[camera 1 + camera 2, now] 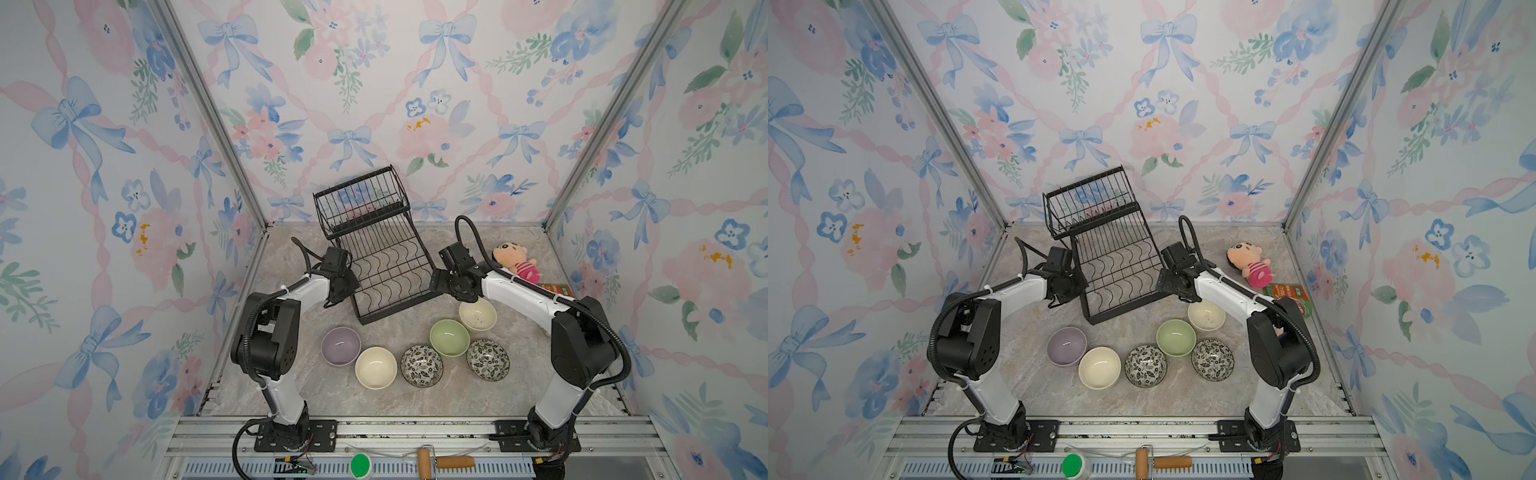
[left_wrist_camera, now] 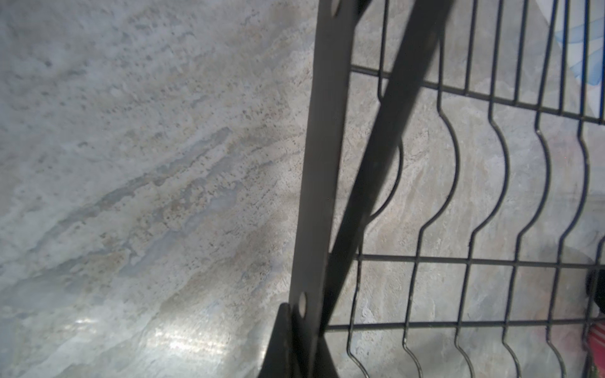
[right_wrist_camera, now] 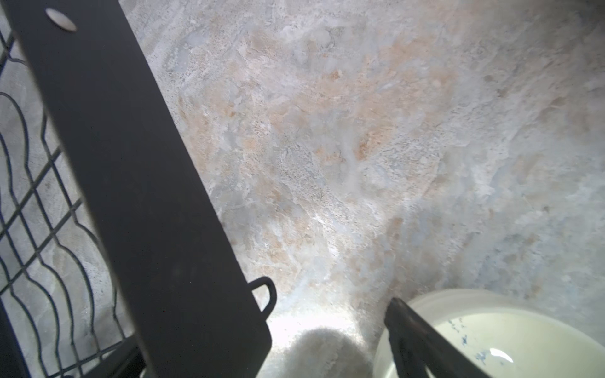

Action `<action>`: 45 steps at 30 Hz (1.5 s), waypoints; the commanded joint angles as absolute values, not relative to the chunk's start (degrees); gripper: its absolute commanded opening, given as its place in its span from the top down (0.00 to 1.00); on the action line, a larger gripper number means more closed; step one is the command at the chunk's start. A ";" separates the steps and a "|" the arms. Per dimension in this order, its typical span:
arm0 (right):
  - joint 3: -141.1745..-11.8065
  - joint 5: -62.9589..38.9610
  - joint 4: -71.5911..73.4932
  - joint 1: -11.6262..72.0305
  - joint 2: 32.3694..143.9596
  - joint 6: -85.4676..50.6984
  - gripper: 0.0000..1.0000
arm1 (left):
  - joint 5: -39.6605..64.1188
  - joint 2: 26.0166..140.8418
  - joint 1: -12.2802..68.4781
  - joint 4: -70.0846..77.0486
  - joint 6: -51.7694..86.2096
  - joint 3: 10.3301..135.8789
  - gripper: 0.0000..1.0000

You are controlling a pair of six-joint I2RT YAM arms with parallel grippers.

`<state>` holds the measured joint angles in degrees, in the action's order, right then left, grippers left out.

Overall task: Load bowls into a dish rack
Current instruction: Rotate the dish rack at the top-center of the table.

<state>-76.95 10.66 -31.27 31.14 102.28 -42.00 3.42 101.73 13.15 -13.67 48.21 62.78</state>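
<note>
While the table (image 1: 324, 399) carries the dish rack (image 1: 386, 270) angled at its back middle, we see our left gripper (image 1: 334, 300) clamped on the rack's left side rail and our right gripper (image 1: 436, 286) with jaws wide apart beside its right front corner. Six bowls (image 1: 375, 367) sit on the table in front of the rack, one cream bowl (image 1: 478, 314) just beside the right gripper

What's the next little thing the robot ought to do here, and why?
Probably close the right gripper on the near side rail of the dish rack. Its jaws stand open beside that rail, while the left gripper is shut on the opposite rail; the rack sits skewed and empty, six bowls on the table.
</note>
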 commanded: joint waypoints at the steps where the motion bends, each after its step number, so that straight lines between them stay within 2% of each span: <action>1: -79.23 8.25 -36.48 30.58 104.55 -44.56 0.04 | 6.60 98.65 13.27 -9.75 68.64 62.65 1.00; 12: -85.96 1.73 -36.29 27.38 109.24 -51.19 0.04 | -1.35 96.16 20.07 -14.50 80.62 63.78 1.00; 27: -100.65 -3.59 -40.18 25.45 122.21 -47.87 0.04 | -1.21 96.40 23.90 -16.92 85.57 66.72 1.00; 45: -120.77 -3.94 -51.23 23.92 136.64 -39.29 0.04 | 0.24 94.39 28.75 -16.94 90.82 66.09 0.79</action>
<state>-117.25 -4.10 -46.98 24.45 135.06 -42.28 -2.15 98.48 28.23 -22.63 88.36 64.10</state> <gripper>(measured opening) 0.961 0.209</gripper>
